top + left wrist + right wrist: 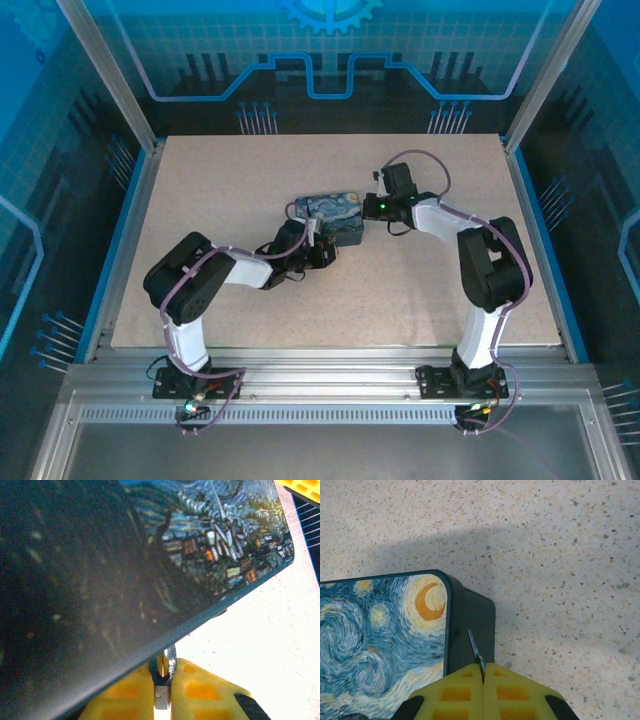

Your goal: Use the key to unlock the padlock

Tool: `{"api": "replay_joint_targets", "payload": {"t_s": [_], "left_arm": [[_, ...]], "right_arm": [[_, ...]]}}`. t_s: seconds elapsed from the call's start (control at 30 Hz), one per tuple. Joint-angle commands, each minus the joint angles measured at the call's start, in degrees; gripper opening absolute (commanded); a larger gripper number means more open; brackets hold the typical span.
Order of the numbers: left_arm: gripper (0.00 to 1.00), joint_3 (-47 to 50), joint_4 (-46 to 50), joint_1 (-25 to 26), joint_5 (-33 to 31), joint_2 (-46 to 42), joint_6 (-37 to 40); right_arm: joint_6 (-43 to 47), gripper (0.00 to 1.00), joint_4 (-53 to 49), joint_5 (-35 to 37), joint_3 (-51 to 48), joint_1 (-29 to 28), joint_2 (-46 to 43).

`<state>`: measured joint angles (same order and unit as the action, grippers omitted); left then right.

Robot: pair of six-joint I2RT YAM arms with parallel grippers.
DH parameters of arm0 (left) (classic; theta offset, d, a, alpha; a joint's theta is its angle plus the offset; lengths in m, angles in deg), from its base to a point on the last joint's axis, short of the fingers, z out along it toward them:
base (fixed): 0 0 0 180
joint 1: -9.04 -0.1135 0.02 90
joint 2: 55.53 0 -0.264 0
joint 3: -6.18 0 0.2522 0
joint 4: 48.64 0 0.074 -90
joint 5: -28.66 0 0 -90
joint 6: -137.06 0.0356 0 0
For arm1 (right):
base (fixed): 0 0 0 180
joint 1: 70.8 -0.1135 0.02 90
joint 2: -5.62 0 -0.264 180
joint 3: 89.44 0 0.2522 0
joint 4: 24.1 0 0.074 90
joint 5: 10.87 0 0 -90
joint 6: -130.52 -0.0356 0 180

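A tin box [335, 212] printed with a swirling starry night painting sits mid-table. Below the box's [100, 580] lower edge, a small grey padlock [161, 697] with a metal shackle ring [171, 659] is pinched between my left gripper's [167, 677] yellow fingers, which are shut on it. In the top view the left gripper [322, 245] is at the box's near side. My right gripper [483, 672] is shut on a thin key [475, 650], whose blade points at the dark side wall of the box [470, 625]. From above, the right gripper [372, 207] is at the box's right end.
The speckled beige tabletop [250, 300] is bounded by aluminium posts and blue panels. The left arm's elbow [185, 275] rests low at the near left. The right arm [490, 260] arches over the right side.
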<state>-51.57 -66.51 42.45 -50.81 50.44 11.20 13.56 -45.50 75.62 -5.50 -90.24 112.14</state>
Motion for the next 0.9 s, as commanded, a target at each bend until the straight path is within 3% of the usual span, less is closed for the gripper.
{"api": "replay_joint_targets", "payload": {"t_s": [0.0,0.33,0.87], "left_arm": [[0.02,-2.0,5.1,-1.0,2.3,-1.8,1.0],[0.00,-7.5,15.1,-1.9,6.0,-3.0,-1.0],[0.00,-13.0,20.4,-2.9,12.0,-2.1,-9.6]], "right_arm": [[0.3,0.00,0.1,-1.0,-0.9,0.3,-2.7],[0.5,0.00,1.5,-1.8,-7.1,1.1,-9.6],[-4.1,0.00,7.8,-12.5,-28.1,2.3,-37.3]]}}
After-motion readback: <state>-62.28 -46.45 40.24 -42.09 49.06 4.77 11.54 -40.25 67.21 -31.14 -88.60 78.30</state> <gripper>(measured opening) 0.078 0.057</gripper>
